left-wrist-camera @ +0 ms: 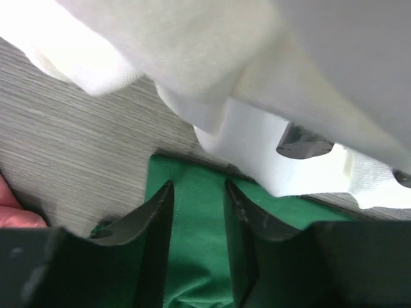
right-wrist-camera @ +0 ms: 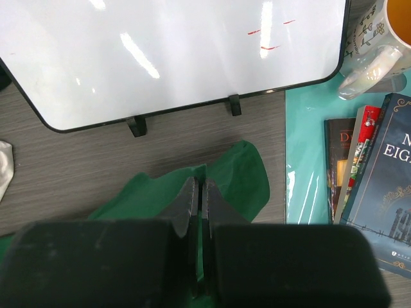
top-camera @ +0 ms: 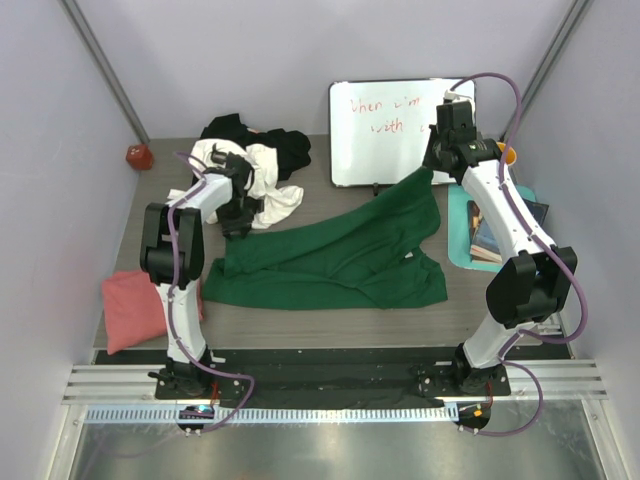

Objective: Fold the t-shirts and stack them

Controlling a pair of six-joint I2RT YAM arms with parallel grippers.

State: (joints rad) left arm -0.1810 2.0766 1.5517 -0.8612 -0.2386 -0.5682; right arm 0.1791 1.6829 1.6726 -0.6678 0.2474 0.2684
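The dark green t-shirt (top-camera: pixel 340 255) lies spread across the table's middle. My right gripper (top-camera: pixel 432 168) is shut on its far right corner and holds it lifted by the whiteboard; in the right wrist view the gripper (right-wrist-camera: pixel 200 186) pinches green cloth (right-wrist-camera: pixel 241 176). My left gripper (top-camera: pixel 237 222) is at the shirt's far left corner, jaws open, green cloth (left-wrist-camera: pixel 196 244) between the fingers (left-wrist-camera: pixel 157 218). The white t-shirt (top-camera: pixel 268 185) and the black t-shirt (top-camera: pixel 275 140) lie heaped just behind it. The salmon pink t-shirt (top-camera: pixel 135 305) lies folded at the near left.
A whiteboard (top-camera: pixel 395 130) stands at the back. A teal mat (top-camera: pixel 462 235) with books (top-camera: pixel 500 235) and a mug (right-wrist-camera: pixel 376 45) is at the right. A red ball (top-camera: pixel 138 156) sits at the far left. White cloth (left-wrist-camera: pixel 192 58) lies close behind my left gripper.
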